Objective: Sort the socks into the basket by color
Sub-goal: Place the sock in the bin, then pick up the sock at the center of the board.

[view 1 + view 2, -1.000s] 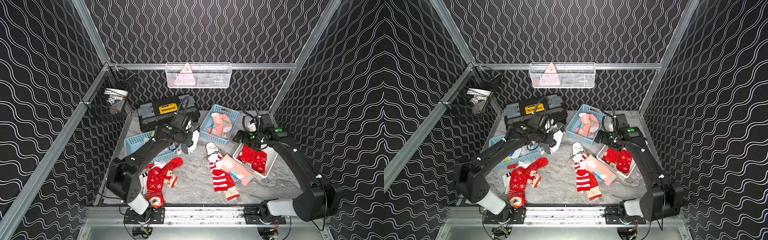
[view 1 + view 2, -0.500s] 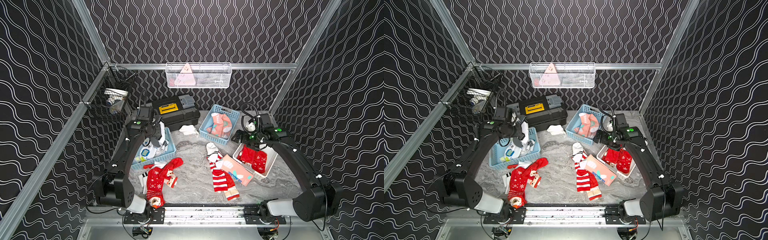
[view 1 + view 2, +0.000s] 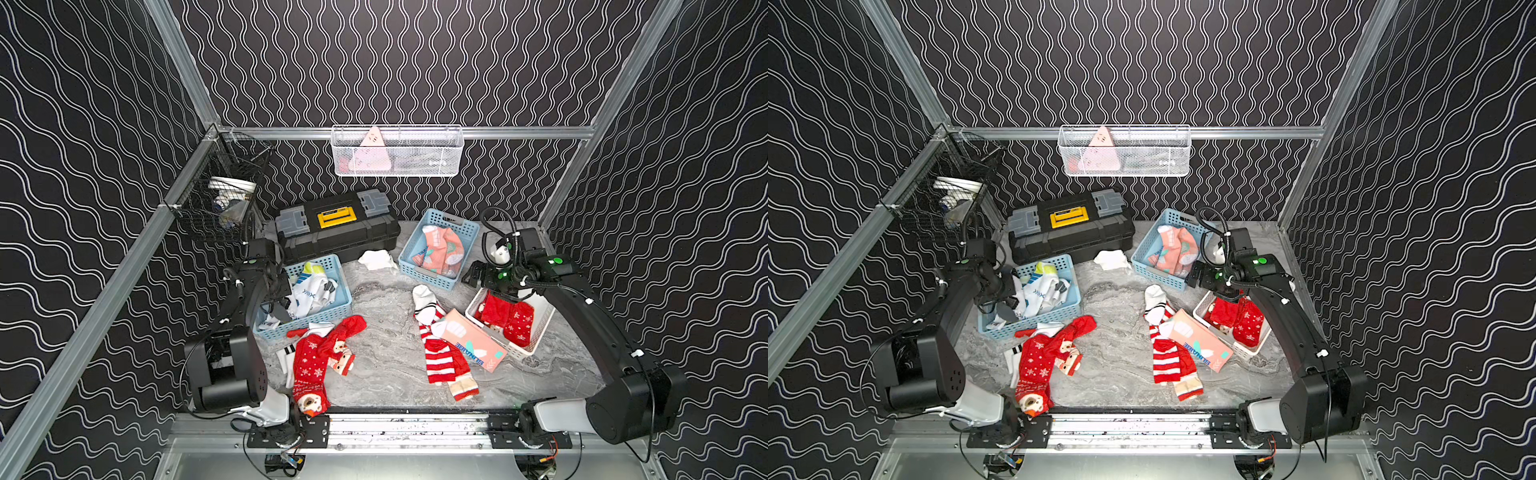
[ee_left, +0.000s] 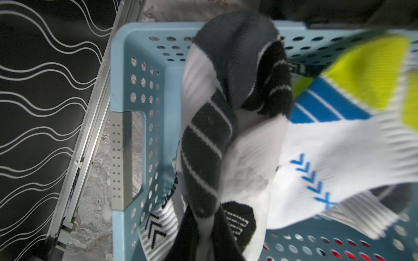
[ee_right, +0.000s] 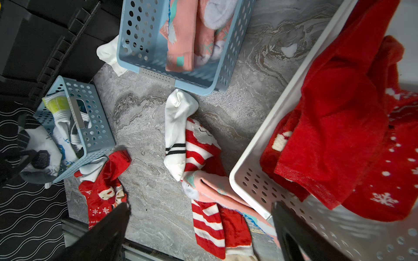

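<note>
Got the white sock with black stripes (image 4: 203,144) clamped in the left hand (image 3: 282,309), dangling lengthwise straight below over the blue basket (image 4: 118,74), so probably just needs dropping, freshly swung here from the middle of the counter (image 3: 386,332), with right hand (image 3: 509,293) way off, still spread wide above red socks (image 3: 509,318).

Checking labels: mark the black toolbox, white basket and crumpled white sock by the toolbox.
black toolbox (image 3: 337,217): a top view, yellow handle.
white basket (image 5: 250,146): right wrist view, rim.
crumpled white sock (image 3: 376,260): a top view, middle.
</note>
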You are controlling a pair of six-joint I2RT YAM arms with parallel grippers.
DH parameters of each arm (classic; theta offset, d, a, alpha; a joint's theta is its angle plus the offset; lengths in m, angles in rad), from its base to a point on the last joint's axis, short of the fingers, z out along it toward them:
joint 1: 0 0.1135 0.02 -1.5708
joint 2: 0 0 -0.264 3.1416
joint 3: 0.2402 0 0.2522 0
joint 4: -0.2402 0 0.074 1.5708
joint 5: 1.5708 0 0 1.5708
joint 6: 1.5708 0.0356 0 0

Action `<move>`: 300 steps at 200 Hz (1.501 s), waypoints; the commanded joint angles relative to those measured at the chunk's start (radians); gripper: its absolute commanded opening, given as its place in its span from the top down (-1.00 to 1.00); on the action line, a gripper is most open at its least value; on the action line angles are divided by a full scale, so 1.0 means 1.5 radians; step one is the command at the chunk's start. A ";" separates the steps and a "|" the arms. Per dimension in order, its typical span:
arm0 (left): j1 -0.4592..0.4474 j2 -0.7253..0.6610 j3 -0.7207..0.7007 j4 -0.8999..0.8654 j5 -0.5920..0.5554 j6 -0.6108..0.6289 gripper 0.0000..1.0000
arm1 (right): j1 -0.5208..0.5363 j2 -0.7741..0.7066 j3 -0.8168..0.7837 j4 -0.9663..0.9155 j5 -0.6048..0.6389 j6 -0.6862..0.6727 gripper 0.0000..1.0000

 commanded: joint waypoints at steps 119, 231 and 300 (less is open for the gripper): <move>0.003 0.038 -0.091 0.143 0.053 -0.018 0.59 | 0.026 0.015 0.003 -0.011 0.000 -0.009 -1.00; -0.007 -0.133 -0.026 0.078 0.121 -0.043 -0.25 | 0.051 0.013 0.016 -0.008 0.004 -0.004 -1.00; -0.099 -0.199 0.015 0.072 0.162 -0.081 -0.27 | 0.175 0.064 0.054 0.001 -0.020 -0.024 -1.00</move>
